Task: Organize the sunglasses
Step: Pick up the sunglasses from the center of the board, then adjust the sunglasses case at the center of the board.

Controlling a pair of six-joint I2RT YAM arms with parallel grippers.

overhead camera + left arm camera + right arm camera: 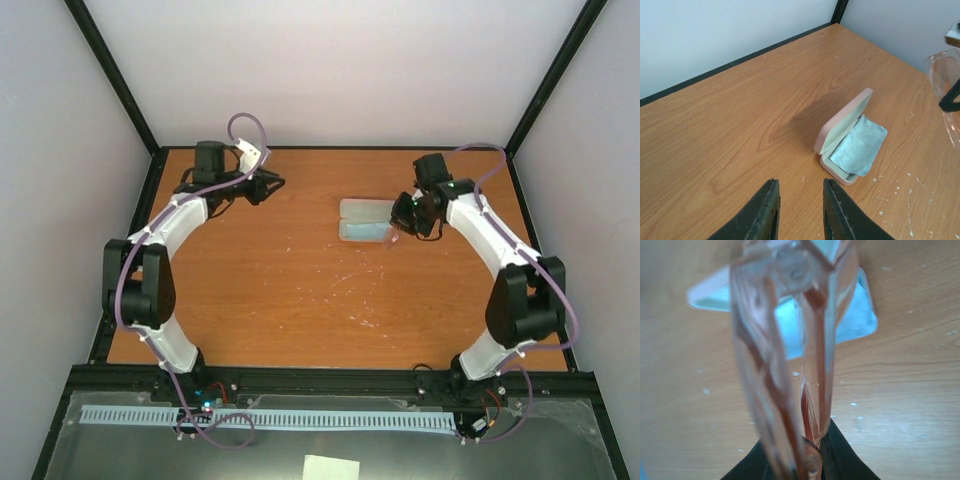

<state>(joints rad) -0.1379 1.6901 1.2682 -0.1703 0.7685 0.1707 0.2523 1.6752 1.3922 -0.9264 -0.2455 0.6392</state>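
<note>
Right wrist view shows the right claw point(807, 462) clamped on the sunglasses point(790, 340), held off the table at the right end of the open case point(840, 135), where the cloth point(860, 145) lies. The left claw point(800, 210) stands slightly parted and empty. The step in hand looks like putting the sunglasses away; next they need lining up lengthwise over the case and lowering onto the cloth before release.

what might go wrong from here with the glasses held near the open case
1. The right claw pinches the sunglasses by one end only, so they may swing or slip out.
2. The cloth lies loose in the open case; the glasses could snag it or sit too high for the lid to shut.
</note>
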